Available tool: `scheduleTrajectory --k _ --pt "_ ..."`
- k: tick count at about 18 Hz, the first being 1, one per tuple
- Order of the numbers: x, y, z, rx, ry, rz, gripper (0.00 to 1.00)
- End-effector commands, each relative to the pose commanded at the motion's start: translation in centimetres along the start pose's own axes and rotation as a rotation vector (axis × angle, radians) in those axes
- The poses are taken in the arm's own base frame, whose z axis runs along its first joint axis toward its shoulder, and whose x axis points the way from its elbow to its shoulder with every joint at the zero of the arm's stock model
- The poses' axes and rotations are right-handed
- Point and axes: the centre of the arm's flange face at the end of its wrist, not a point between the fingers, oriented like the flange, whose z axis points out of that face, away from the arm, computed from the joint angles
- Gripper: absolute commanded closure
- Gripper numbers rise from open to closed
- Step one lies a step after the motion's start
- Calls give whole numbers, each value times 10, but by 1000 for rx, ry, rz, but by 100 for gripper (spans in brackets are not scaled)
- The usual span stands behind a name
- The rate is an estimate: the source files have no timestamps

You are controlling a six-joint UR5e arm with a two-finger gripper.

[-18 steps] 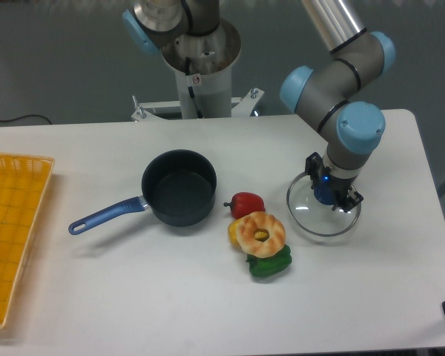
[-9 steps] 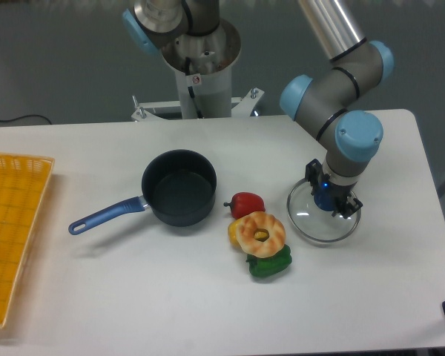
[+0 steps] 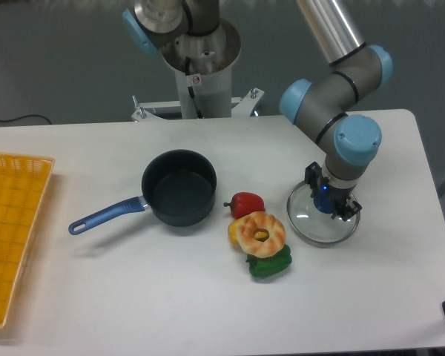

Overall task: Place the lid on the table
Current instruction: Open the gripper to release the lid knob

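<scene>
The lid lies right of centre in the frame, flat or nearly flat on the white desk, directly beneath the gripper. The gripper points straight down at the lid's dark blue knob, with its fingers on either side of it; whether they are clamped on the knob or already slack I cannot tell from this view. The lid is round, so it has no long axis. The coming move probably turns on this vertical stacking: letting go and lifting straight up should leave the lid in place.

Count: one lid, one dark blue saucepan at centre, one yellow mesh tray at left, and one cluster of toy foods between saucepan and lid.
</scene>
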Motion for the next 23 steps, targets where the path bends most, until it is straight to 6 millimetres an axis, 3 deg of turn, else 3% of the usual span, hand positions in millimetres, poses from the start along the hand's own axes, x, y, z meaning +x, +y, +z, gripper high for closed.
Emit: scheduleTrajectory --k 13,23 --pt "2 1 3 2 8 -7 32" --pt "3 0 3 2 8 -4 19"
